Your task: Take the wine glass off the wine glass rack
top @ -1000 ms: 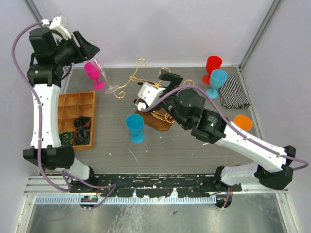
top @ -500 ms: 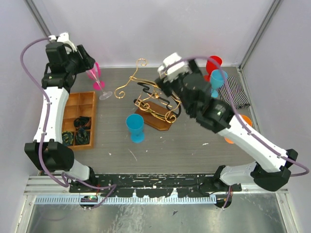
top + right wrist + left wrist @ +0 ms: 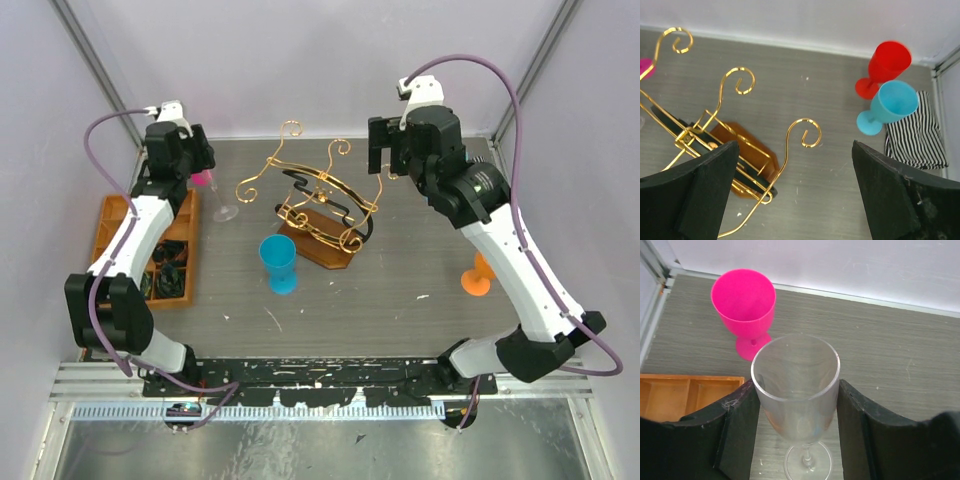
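Grey counter (image 3: 420, 290), white walls. Upright wine glass (image 3: 795, 365), well apart from wine glass rack (image 3: 315, 205), bowl clamped in left claw (image 3: 796, 410). Empty right claw (image 3: 794, 150) spread wide. Probably light, slick, brittle; gentle bowl grip.

One clear stemmed wine glass (image 3: 796, 390) was smooth, glossy glass; one curly gold wire rack (image 3: 312, 196) was shiny metal on brown wood; one pink goblet (image 3: 743, 302) was matt plastic; the grey tabletop (image 3: 900, 350) was matt, grained.
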`<action>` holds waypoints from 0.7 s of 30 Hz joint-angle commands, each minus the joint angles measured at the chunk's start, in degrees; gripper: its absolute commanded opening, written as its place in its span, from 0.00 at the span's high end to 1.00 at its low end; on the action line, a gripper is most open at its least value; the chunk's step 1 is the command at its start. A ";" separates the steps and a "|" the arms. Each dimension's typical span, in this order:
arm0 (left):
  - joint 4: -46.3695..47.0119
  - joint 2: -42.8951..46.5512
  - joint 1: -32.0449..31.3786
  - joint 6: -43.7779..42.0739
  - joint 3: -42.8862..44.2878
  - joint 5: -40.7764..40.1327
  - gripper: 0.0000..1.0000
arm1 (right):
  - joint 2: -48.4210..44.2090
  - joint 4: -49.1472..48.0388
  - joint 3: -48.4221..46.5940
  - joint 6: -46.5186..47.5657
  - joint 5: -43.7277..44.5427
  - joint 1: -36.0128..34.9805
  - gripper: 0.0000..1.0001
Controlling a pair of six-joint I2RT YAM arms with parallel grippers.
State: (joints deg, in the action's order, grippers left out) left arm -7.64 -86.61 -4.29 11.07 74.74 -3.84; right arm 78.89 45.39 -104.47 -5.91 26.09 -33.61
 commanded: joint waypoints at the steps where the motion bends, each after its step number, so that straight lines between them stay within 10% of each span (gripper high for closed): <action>1: 13.79 0.66 -2.64 -2.49 -4.24 -10.69 0.56 | -1.34 -1.39 3.29 -3.43 -4.19 1.54 0.00; 21: 43.30 -8.24 -8.38 -3.38 -16.94 -37.10 0.57 | -1.60 -5.43 10.29 -2.71 -5.16 5.11 0.00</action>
State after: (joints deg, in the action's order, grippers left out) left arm 24.82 -93.43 -12.16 7.53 58.78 -35.24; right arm 78.72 43.31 -94.50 -7.84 21.47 -29.17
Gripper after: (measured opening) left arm 0.619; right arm 0.999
